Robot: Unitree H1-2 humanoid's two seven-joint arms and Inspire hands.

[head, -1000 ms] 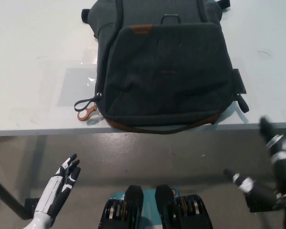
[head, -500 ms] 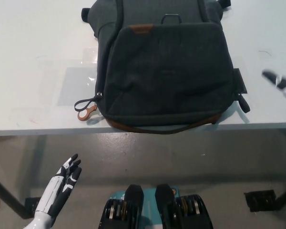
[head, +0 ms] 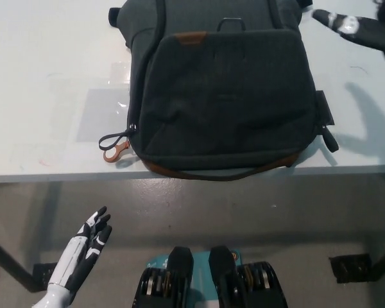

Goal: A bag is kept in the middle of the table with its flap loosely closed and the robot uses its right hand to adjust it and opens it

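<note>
Right hand [head: 366, 29] hovers open beside the bag [head: 224, 96], whose brown label [head: 190, 38] is unreadable.

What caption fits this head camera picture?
Black right hand reaches toward the dark bag on the table; white left hand rests low.

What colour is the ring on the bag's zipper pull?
Orange-brown; the ring shows best in the head view, left of the dark grey bag.

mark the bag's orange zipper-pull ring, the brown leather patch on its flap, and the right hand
orange zipper-pull ring [head: 115, 153], head view, on the ring's loop left of the bag.
brown leather patch [head: 190, 38], head view, middle of the patch at the flap's top.
right hand [head: 362, 29], head view, on the black hand's visible middle, top right.
</note>
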